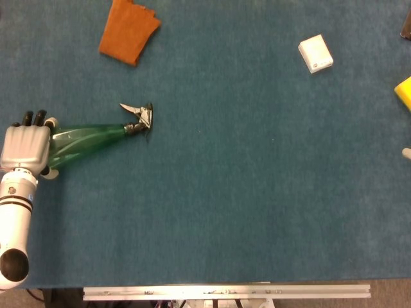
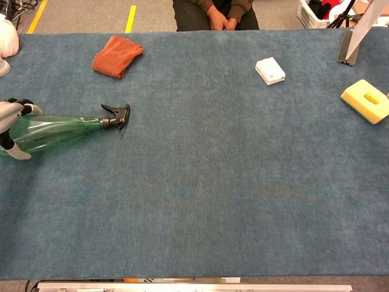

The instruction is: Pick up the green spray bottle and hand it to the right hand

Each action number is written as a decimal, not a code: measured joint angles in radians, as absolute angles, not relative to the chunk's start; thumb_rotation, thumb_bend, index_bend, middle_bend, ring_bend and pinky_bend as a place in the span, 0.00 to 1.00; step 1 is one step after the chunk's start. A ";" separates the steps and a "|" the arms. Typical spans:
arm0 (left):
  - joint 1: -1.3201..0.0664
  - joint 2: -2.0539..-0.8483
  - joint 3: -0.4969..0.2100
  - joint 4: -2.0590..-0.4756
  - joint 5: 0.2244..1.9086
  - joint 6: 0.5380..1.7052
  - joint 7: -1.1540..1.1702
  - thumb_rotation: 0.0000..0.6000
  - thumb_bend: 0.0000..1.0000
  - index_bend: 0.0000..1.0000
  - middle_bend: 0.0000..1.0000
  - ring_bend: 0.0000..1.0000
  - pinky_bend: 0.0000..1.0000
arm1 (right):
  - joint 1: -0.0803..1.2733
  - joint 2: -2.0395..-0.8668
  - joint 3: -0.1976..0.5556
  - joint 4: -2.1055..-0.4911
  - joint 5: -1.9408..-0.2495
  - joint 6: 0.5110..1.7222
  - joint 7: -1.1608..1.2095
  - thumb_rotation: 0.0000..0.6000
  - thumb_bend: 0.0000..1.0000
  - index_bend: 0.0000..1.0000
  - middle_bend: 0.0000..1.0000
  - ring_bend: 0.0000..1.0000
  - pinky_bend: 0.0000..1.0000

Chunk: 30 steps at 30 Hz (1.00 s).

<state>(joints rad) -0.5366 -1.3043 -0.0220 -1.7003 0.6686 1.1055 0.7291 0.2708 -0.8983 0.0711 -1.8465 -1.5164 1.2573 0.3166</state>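
Note:
The green spray bottle [image 1: 90, 136] lies across the left side of the blue table [image 1: 244, 205], its black trigger head [image 1: 140, 117] pointing right. My left hand [image 1: 27, 146] wraps around the bottle's wide base, fingers curled over the far side and thumb on the near side. The chest view shows the same bottle [image 2: 61, 129] with the left hand [image 2: 7, 115] at the frame's left edge. Only a pale sliver of my right hand [image 1: 406, 153] shows at the right edge, too little to read its fingers.
An orange cloth [image 1: 128, 29] lies beyond the bottle at the far left. A small white box [image 1: 315, 54] sits far right of centre, and a yellow sponge [image 2: 364, 101] lies near the right edge. A person sits behind the table's far edge.

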 measured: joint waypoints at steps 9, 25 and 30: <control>-0.518 -1.306 -0.049 -1.669 0.741 1.089 0.573 1.00 0.22 0.43 0.41 0.40 0.62 | 0.278 -0.895 0.078 -1.859 -1.520 1.257 0.320 1.00 0.02 0.00 0.00 0.00 0.00; -0.441 -1.160 -0.157 -1.881 0.976 0.977 -0.008 1.00 0.22 0.43 0.41 0.40 0.63 | 0.354 -0.995 0.091 -1.873 -1.553 1.186 0.440 1.00 0.02 0.00 0.00 0.00 0.00; -0.420 -1.130 -0.174 -1.966 1.058 0.958 -0.123 1.00 0.22 0.43 0.42 0.40 0.63 | 0.400 -1.062 0.110 -1.872 -1.526 1.135 0.519 1.00 0.02 0.00 0.00 0.00 0.00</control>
